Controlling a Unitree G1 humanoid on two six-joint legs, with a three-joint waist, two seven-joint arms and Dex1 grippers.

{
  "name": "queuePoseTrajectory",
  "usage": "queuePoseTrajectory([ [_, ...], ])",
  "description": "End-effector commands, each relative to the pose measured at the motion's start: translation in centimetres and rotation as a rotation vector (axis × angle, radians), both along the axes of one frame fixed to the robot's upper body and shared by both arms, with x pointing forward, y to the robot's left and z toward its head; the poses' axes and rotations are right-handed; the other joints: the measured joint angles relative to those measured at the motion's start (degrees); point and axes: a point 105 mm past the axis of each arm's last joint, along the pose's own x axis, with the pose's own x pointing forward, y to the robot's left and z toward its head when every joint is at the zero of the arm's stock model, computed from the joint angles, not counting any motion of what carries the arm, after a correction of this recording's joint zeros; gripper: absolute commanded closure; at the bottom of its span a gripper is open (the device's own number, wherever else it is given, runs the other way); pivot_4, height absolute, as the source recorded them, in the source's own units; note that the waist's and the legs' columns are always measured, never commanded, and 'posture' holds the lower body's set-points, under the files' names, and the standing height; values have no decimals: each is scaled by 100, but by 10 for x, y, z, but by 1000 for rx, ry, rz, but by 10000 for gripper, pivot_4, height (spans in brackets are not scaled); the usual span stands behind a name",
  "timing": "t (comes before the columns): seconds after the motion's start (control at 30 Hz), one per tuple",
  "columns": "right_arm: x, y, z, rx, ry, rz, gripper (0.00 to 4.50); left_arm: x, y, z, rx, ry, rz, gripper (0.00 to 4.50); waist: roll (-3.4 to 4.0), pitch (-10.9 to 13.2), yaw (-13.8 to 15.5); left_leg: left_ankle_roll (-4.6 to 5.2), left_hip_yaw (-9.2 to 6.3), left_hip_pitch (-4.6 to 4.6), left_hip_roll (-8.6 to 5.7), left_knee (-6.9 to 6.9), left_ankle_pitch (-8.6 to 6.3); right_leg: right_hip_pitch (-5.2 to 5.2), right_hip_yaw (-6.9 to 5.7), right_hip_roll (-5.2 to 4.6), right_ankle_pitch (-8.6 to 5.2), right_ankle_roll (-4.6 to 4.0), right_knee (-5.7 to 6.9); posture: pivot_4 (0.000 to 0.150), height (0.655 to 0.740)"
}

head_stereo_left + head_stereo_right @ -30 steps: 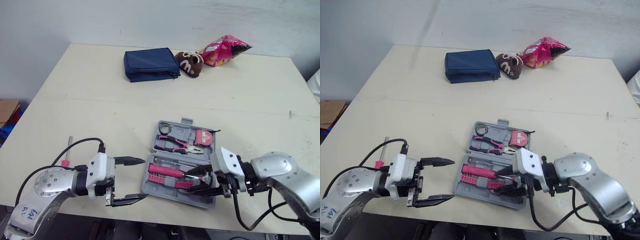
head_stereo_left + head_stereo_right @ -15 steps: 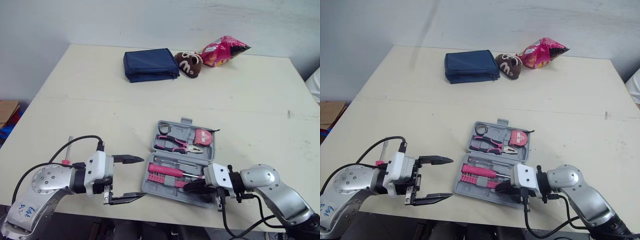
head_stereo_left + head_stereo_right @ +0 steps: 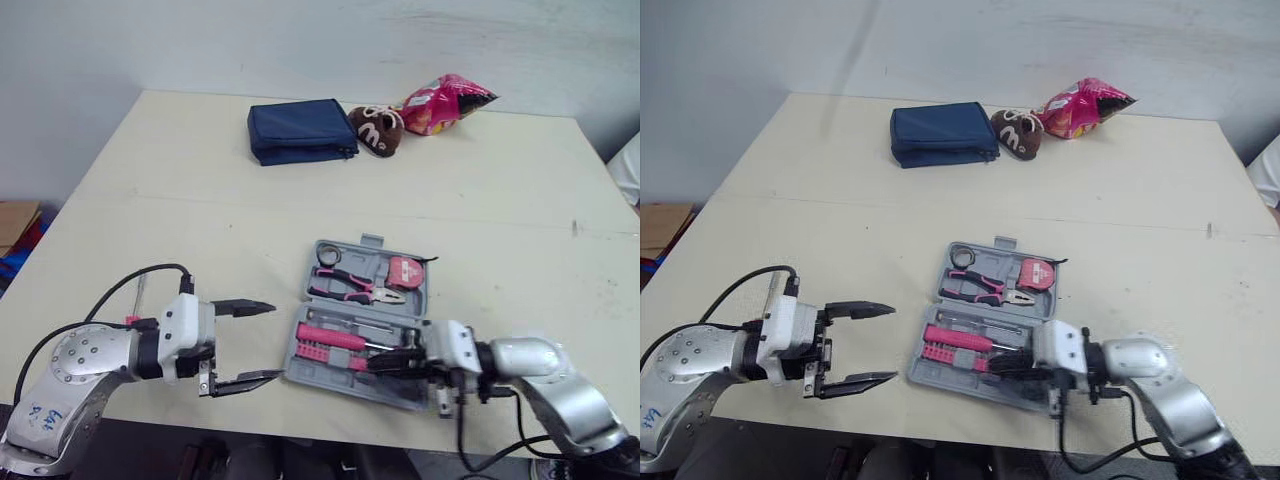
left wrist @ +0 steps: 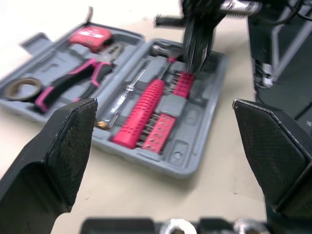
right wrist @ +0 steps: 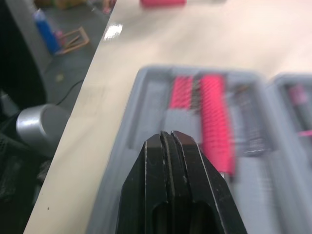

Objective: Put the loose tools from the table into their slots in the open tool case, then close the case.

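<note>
mostly the tools sit slotted in the open grey plastic tool case (image 3: 370, 265) at the cream table's (image 3: 300, 200) near edge. one thin pink-handled screwdriver (image 3: 139, 292) lies loose beside the left arm. left gripper (image 3: 275, 341) gapes wide, empty. right gripper (image 3: 378, 362), over the case, is pressed together on nothing visible. lid unclosed.

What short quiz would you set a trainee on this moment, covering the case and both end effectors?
1. True or false: the tool case is closed.
2. Which one stands open? A) the left end effector B) the right end effector C) both
3. Fill in: seen from the robot, the pliers lie in the ___ half of the case (near or far).
Key: 1 false; 2 A; 3 far.
</note>
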Motion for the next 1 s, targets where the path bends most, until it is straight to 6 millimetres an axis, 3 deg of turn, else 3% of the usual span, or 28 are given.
queuePoseTrajectory([
  [0.03, 11, -38, 35, 71, -95, -128, 35096, 7, 43, -2, 17, -27, 191, 0, -1, 0, -9, 2, 0, -1, 0, -2, 0, 0, 0, -1, 1, 0, -3, 1500, 7400],
  [0.23, 19, -108, 50, -81, -256, -255, 3720, 15, 124, 7, 0, -102, 540, 0, 0, 1, 26, 9, -1, -3, 0, -4, -5, -2, -5, -2, 0, -3, -13, 1500, 7400],
  [0.27, 24, -124, 54, -95, -286, -312, 368, 13, 140, 7, 7, -105, 598, 0, 0, 1, 30, 10, -1, -5, 0, -3, -5, -1, -6, -3, 0, -3, -15, 1500, 7400],
  [0.37, 31, -186, 63, -133, -361, -542, 368, 2, 198, 9, 35, -127, 798, 0, 2, 2, 19, 13, 6, -5, -2, -2, -7, -2, -6, -8, 0, -3, -18, 1500, 7400],
  [0.47, 27, -220, 57, -189, -364, -630, 368, -3, 230, 12, 34, -159, 911, 0, 3, 4, 4, 16, 13, -2, -3, -6, -11, -6, -6, -11, -3, -10, -24, 1500, 7400],
  [0.6, 7, -273, 44, -294, -295, -801, 368, -29, 279, 0, 107, -112, 1073, 0, 11, 9, -23, 14, 16, -1, -2, -11, -14, -9, -7, -16, -7, -17, -23, 1500, 7400],
  [0.67, 1, -283, 42, -330, -295, -829, 368, -35, 292, 0, 138, -114, 1109, 0, 13, 9, -34, 10, 19, 0, -2, -17, -20, -15, -7, -18, -12, -26, -24, 1500, 7400],
  [0.77, 6, -293, 50, -239, -325, -930, 368, -46, 307, -2, 178, -123, 1175, 0, 14, 9, -105, 3, 19, 4, 3, -21, -24, -16, -7, -17, -16, -33, -21, 1500, 7400],
  [0.83, 10, -286, 47, -228, -323, -905, 368, -51, 308, -3, 175, -120, 1178, 0, 15, 9, -170, 2, 17, 6, 4, -21, -27, -15, -8, -18, -15, -32, -17, 1500, 7400],
  [1.0, 42, -217, 46, -96, -337, -691, 368, -47, 288, -2, 70, -85, 1152, 0, 2, 2, -268, -18, 17, 26, 3, -60, -31, -7, -10, -19, -9, -30, -14, 1500, 7400],
])
